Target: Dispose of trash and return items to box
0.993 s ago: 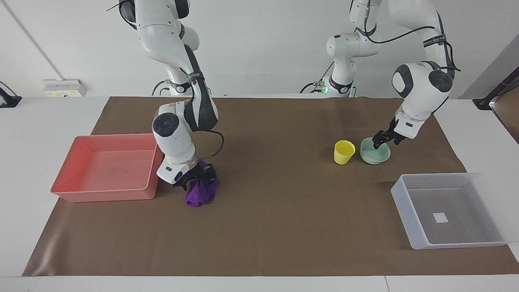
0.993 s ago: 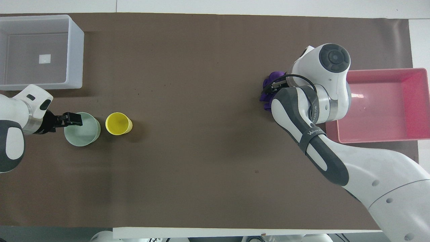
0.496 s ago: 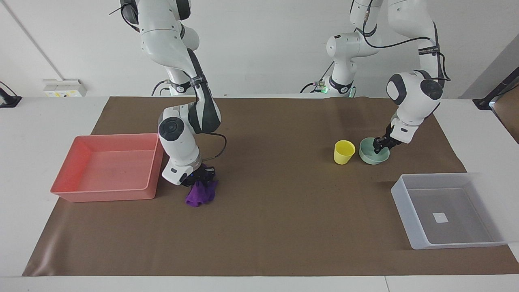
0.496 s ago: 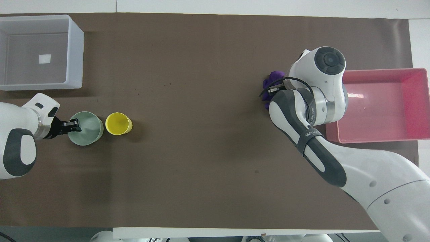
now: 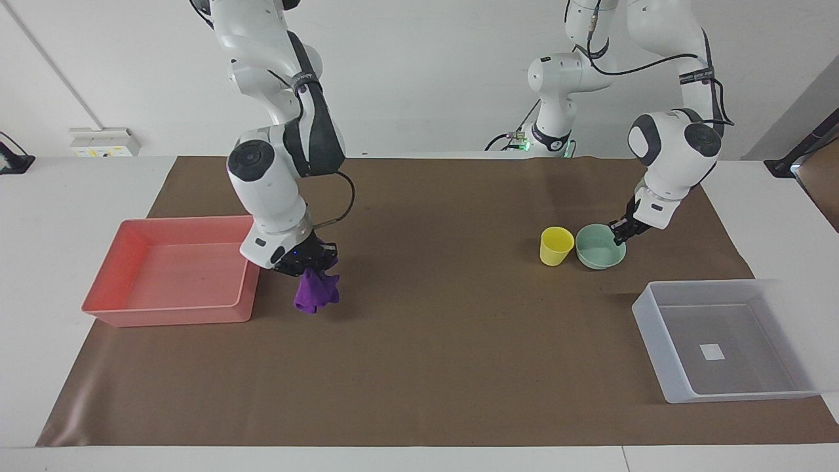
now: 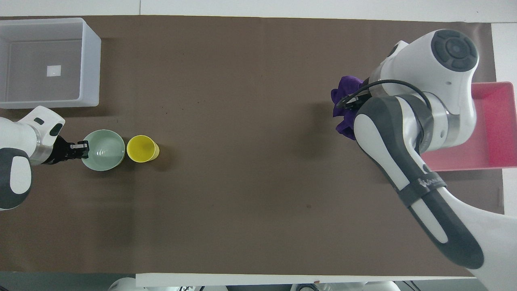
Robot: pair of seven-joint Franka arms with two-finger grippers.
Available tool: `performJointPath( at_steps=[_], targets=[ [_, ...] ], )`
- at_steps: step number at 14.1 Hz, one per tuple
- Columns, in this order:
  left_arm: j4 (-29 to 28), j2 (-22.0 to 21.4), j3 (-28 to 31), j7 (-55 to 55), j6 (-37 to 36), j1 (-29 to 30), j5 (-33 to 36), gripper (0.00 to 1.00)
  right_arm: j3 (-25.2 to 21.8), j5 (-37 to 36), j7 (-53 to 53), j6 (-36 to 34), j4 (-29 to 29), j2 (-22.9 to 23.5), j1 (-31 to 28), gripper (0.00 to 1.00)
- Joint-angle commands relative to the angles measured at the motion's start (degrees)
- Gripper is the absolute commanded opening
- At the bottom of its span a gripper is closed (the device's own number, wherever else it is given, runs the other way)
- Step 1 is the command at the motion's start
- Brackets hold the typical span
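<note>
Two pincers busy, right pincer (image 5: 313,257) clenched on purple cloth (image 5: 315,292) (lifted), left pincer (image 5: 619,229) clamping bowl (image 5: 598,249) rim.

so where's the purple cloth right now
The purple cloth hangs from the right gripper, lifted above the brown mat beside the pink tray, at the right arm's end of the table.

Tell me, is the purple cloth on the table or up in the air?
Up in the air: the purple cloth hangs bunched from the right gripper, beside the pink tray.
</note>
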Motion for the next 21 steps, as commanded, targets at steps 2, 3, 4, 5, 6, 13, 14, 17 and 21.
performJointPath(
  at_steps=[2, 3, 4, 5, 6, 13, 14, 17, 21],
  targets=[
    [10.5, -2.3, 0.4, -0.2, -13.4, 0.3, 0.9, 0.0, 0.2, -1.5, -2.5, -8.4, -0.7, -8.0, -6.6, 0.0],
    [13.9, -1.5, 0.6, -0.4, -14.7, 0.4, 0.9, 0.0, 0.2, -2.4, -3.3, -10.6, -0.8, -9.6, -8.8, 0.0],
    [16.3, 0.4, 0.9, -0.8, -13.8, 0.6, 0.5, 0.0, 0.2, -2.8, -4.5, -12.0, -1.0, -10.6, -11.2, 0.0],
    [19.3, 2.5, 1.1, -0.8, -12.8, 2.2, -0.2, 0.0, 0.2, -2.9, -7.1, -12.4, -1.4, -10.8, -14.0, 0.0],
    [24.2, 5.3, 1.1, -0.8, -13.1, 4.1, -1.8, 0.0, 0.2, -3.0, -10.4, -12.1, -2.2, -11.0, -17.3, 0.0],
    [45.7, 27.8, 1.1, -0.8, -7.6, 8.3, -5.5, 0.0, 0.2, -3.1, -19.8, 0.7, -15.6, -10.7, -26.9, 0.03],
    [45.6, 30.1, 1.1, -0.9, -3.7, 8.6, -6.0, 0.0, 0.2, -3.1, -20.4, 2.2, -16.2, -9.1, -27.1, 0.03],
    [45.7, 34.7, 1.1, -1.0, 1.0, 9.1, -7.4, 0.0, 0.3, -3.1, -20.1, 7.8, -16.6, -5.1, -27.1, 0.07],
    [45.7, 36.7, 1.2, -1.8, 3.9, 9.1, -7.5, 0.0, 0.3, -3.1, -20.1, 9.6, -16.6, -3.1, -26.9, 0.42]
  ],
)
